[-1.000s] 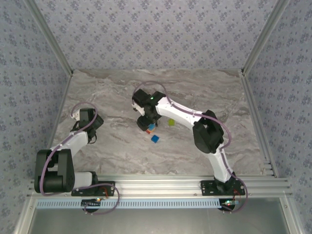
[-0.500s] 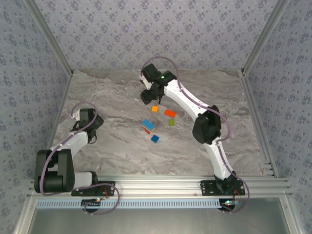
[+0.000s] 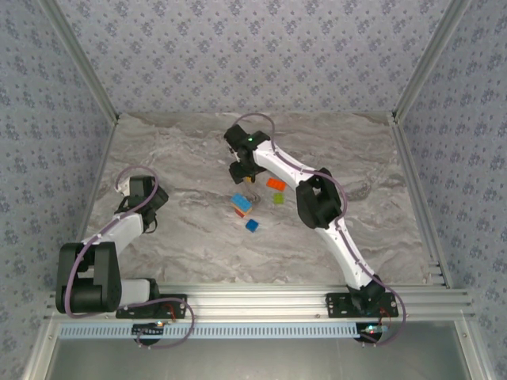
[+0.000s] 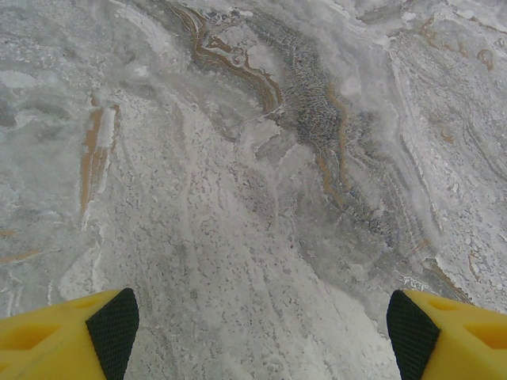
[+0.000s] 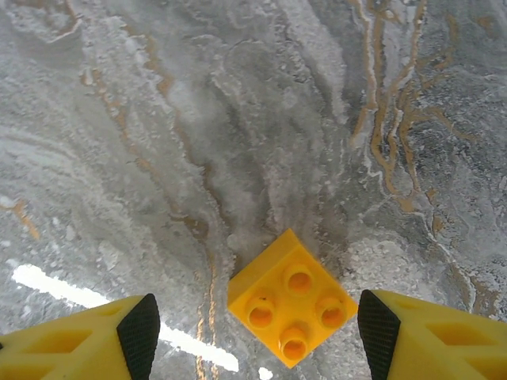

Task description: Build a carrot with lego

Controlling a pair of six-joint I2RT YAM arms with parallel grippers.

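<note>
We see the right gripper (image 5: 255,331) low over the grey marbled tabletop (image 3: 182,158), jaws apart at a medium gap, gripping nothing. An orange four-stud plastic brick (image 5: 289,307) sits flat on the table between the yellow fingers (image 5: 71,340), studs up, turned corner-on, clear of both pads. From above, that gripper hangs at the far middle of the table. Just on the near side of it is a small stack of joined plastic bricks (image 3: 241,203), blue on top, orange and red edge showing beneath. That's the carrot so far, lying on the table. A loose blue plastic brick (image 3: 252,226) lies a bit closer to the bases. To the right are a red-orange plastic brick (image 3: 276,184) and a lime green plastic brick (image 3: 279,198), close together, apart from the stack. The left gripper (image 4: 261,321) is spread wide over bare table at the left side, empty.
</note>
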